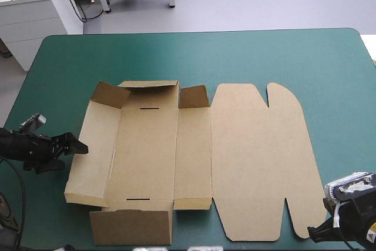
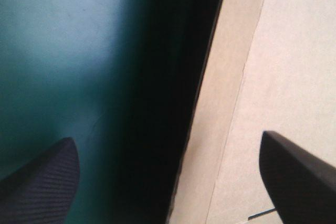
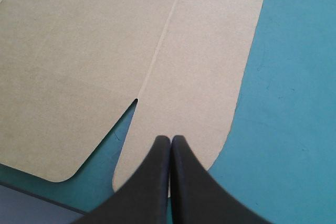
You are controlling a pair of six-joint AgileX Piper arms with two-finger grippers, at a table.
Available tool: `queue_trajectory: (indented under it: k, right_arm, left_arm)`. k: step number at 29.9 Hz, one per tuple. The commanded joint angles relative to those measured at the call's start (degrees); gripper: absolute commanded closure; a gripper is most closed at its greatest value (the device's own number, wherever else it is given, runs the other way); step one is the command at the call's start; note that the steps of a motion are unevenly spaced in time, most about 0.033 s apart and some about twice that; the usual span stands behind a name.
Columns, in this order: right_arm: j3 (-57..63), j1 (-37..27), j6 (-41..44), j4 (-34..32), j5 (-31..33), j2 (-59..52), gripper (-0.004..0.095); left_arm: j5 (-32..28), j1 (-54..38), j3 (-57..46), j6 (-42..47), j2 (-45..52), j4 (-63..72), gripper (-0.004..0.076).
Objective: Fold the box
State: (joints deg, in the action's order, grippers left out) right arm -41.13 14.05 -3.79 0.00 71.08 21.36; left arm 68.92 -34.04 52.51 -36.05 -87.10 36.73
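One cut sheet of matte brown board, the box (image 1: 147,151), lies on the table's teal-green cover (image 1: 282,57), reaching from its middle toward 6 o'clock. The box's 9 o'clock half is part-formed. The 12 o'clock flap and two small corner flaps stand up. The 9 o'clock wall panel tilts off the cover, with a dark shadow under its edge. The 6 o'clock flap slopes up. Two thin dark slots (image 1: 149,109) cut the floor panel, one toward 12 and one toward 6. At 3 o'clock the lid (image 1: 258,157) lies flat and smooth, with rounded tabs and narrow notches at its outer corners. The left gripper (image 1: 82,148) sits at 9 o'clock of the box, just beside the tilted wall, its black fingers spread wide. The right gripper (image 1: 314,233) is at 5 o'clock, its fingers pressed together in one point over the lid's rounded near tab (image 3: 178,77).
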Motion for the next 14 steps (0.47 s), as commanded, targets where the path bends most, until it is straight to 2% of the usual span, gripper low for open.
queue_trajectory:
  k: [1, 7, 12, 14]
  right_arm:
    - [-1.18, -0.25, -0.89, 0.00, -3.34, 0.53, 0.0927]
    - [-1.18, -0.25, -1.41, 0.00, -3.34, 0.53, 0.0927]
    - [-1.18, -0.25, -1.41, 0.00, -3.34, 0.53, 0.0927]
    - [-1.18, -0.25, -1.41, 0.00, -3.34, 0.53, 0.0927]
  left_arm:
    - [5.70, 2.10, -0.39, -0.14, 1.57, 3.41, 0.0068]
    - [5.70, 7.94, -3.13, -0.34, 1.44, 2.02, 0.0069]
    - [5.36, 8.82, -3.36, -0.58, 1.21, 3.20, 0.0071]
    - [5.36, 8.82, -3.36, -0.75, 1.21, 3.30, 0.0095]
